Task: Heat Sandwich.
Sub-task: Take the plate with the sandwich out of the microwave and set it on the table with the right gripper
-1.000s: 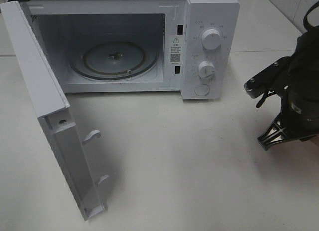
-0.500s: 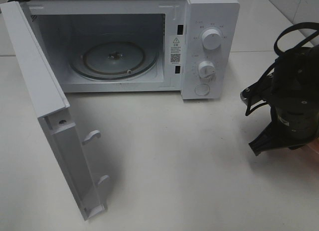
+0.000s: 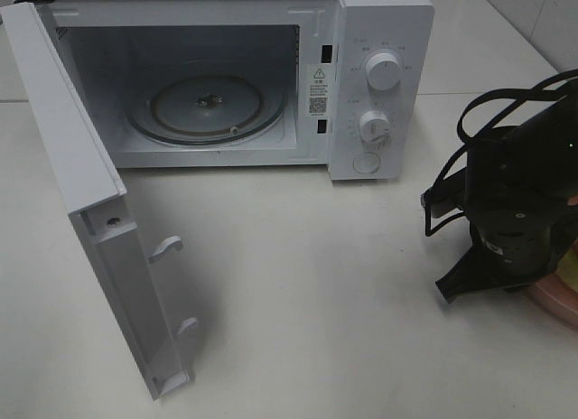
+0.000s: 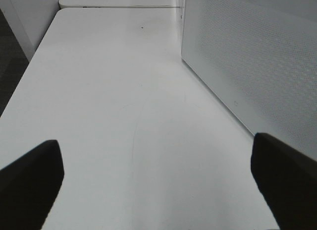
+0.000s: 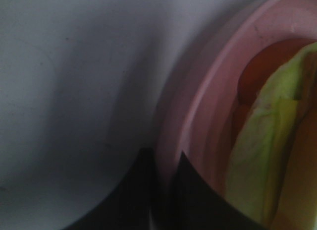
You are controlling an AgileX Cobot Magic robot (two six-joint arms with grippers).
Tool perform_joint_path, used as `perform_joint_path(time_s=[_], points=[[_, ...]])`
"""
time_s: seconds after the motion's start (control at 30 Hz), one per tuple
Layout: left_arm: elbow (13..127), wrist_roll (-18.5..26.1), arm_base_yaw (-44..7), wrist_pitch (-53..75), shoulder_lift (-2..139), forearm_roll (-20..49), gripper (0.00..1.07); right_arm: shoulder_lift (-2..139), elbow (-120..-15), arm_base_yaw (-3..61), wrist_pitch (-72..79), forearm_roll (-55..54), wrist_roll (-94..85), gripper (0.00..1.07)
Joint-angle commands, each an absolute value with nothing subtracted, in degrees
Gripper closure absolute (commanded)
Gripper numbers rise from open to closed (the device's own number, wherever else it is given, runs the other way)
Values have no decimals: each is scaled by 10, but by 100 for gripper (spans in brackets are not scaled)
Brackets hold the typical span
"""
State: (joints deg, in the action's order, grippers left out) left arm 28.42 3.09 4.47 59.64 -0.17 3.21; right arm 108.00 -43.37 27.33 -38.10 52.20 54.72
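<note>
The right tool [image 5: 163, 190] is clamped on the rim of the pink plate [image 5: 198, 116] holding the sandwich [image 5: 262, 155], near the surface's [image 3: 316, 283] right edge. The left tool [image 4: 158, 180] is spread wide beside the microwave [image 3: 379, 40], holding nothing.

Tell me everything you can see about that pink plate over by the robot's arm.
The pink plate is round, with a smooth, slightly glossy raised rim. It rests on the white table to the right of the open microwave, mostly hidden beneath the right arm in the high view, where only an edge shows. The sandwich lies in it, showing pale yellow-green and orange-red layers. The right gripper is closed on the plate's rim, one finger outside and one inside.
</note>
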Motion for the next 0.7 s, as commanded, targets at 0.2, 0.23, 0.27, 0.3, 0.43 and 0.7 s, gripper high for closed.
perform_joint_path(time_s=[0.2, 0.23, 0.27, 0.3, 0.43, 0.7], points=[[284, 32, 42, 594, -14, 30, 10, 1085, -438, 272, -388, 535, 553, 103], [284, 32, 42, 594, -14, 30, 10, 1085, -438, 272, -388, 535, 553, 103], [284, 32, 42, 594, -14, 30, 10, 1085, -438, 272, -388, 535, 553, 103], [284, 32, 42, 594, -14, 30, 10, 1085, -438, 272, -388, 535, 553, 102], [284, 32, 42, 594, -14, 30, 10, 1085, -438, 272, -388, 532, 553, 102], [284, 32, 42, 594, -14, 30, 10, 1077, -438, 272, -383, 524, 553, 94]])
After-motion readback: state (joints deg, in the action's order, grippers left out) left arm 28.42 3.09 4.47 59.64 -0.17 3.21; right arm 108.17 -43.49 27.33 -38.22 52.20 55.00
